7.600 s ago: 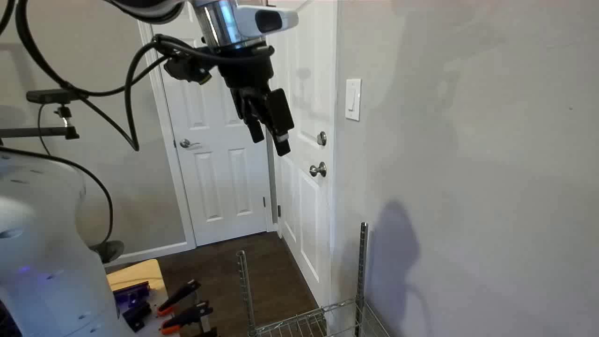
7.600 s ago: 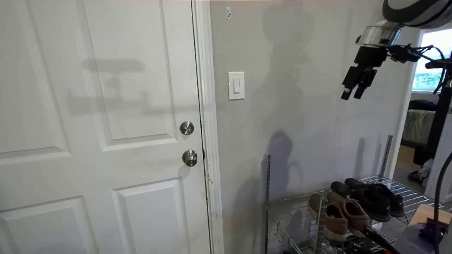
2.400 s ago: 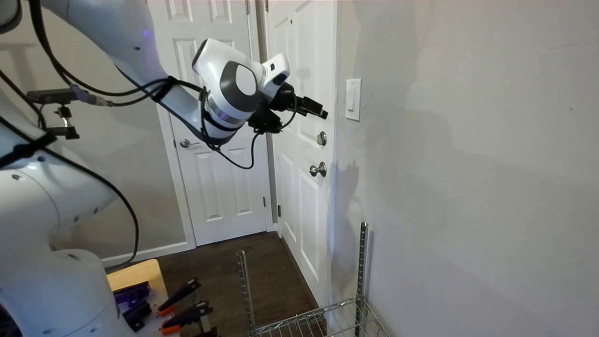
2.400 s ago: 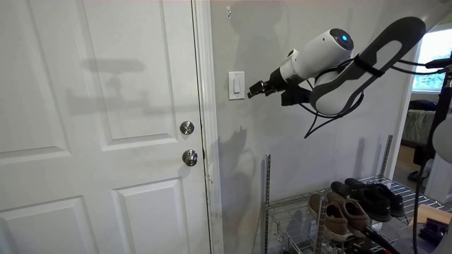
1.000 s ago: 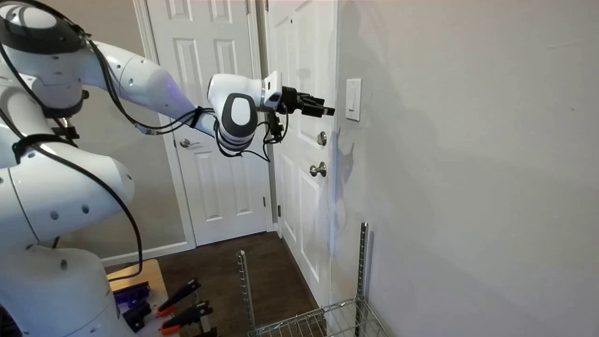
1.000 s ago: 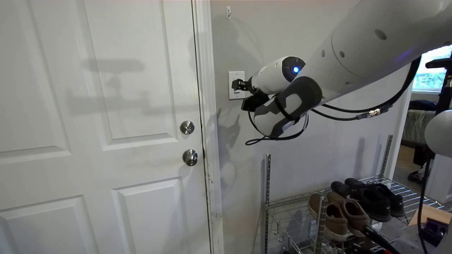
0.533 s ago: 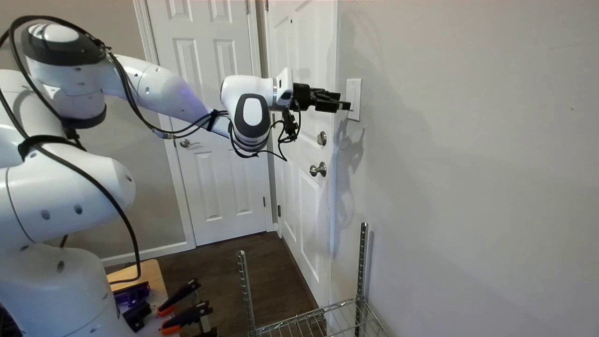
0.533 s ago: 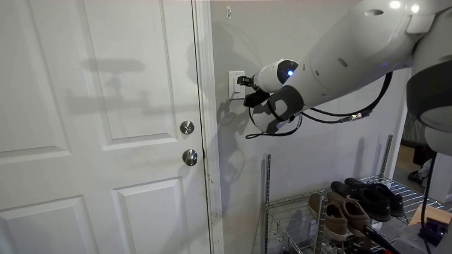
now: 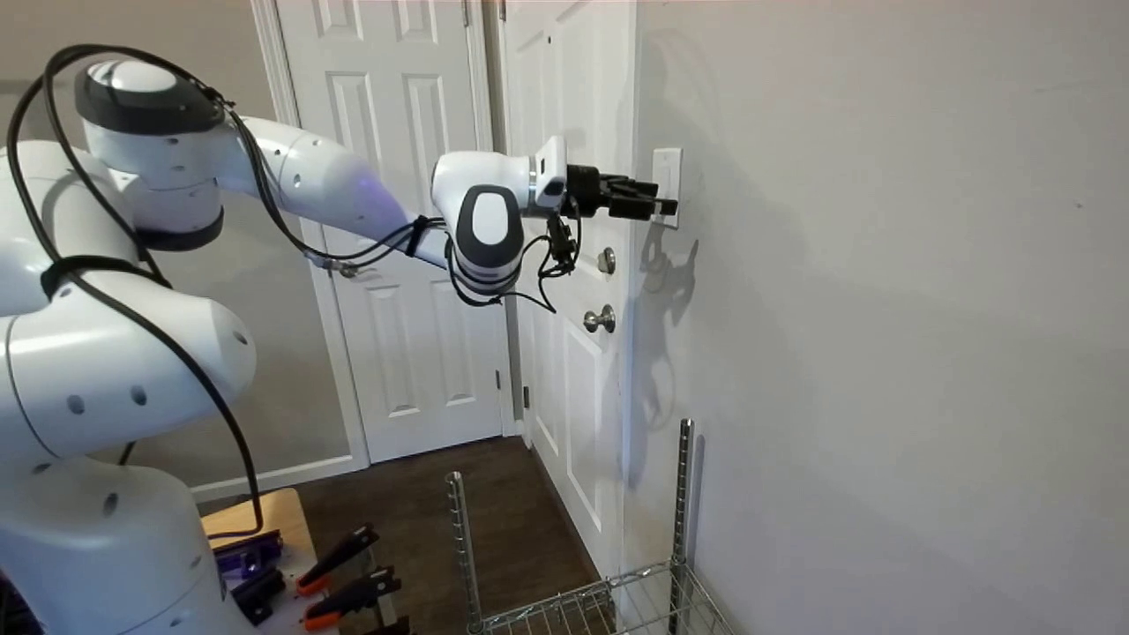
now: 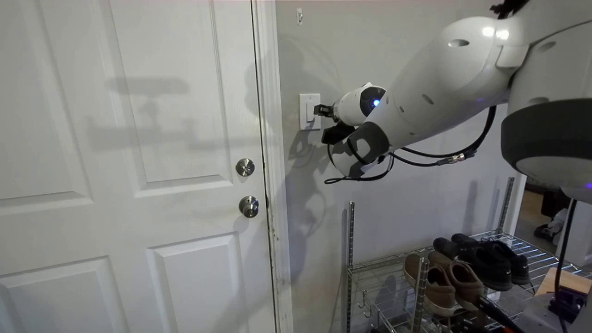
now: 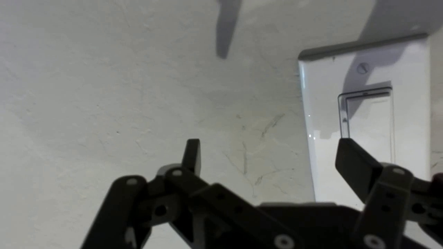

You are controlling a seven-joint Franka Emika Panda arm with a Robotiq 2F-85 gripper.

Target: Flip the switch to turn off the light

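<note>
The switch is a white upright wall plate with a rocker; it shows in both exterior views and at the right of the wrist view. My black gripper is open and empty, with bare wall and the plate's left part between its fingers. In the wrist view the right finger covers the lower left of the rocker; the left finger is over bare wall. In both exterior views the gripper points level at the wall, overlapping the plate's edge. I cannot tell whether a finger touches the switch.
A white door with a round silvery knob and a lock above it stands beside the switch. A wire rack with upright metal posts and shoes stands below. Black and orange clamps lie near the robot's base.
The gripper has swung from hanging downward, away from the switch, to level and up at the wall. Over the last second it moved closer to the wall, then slightly down.
</note>
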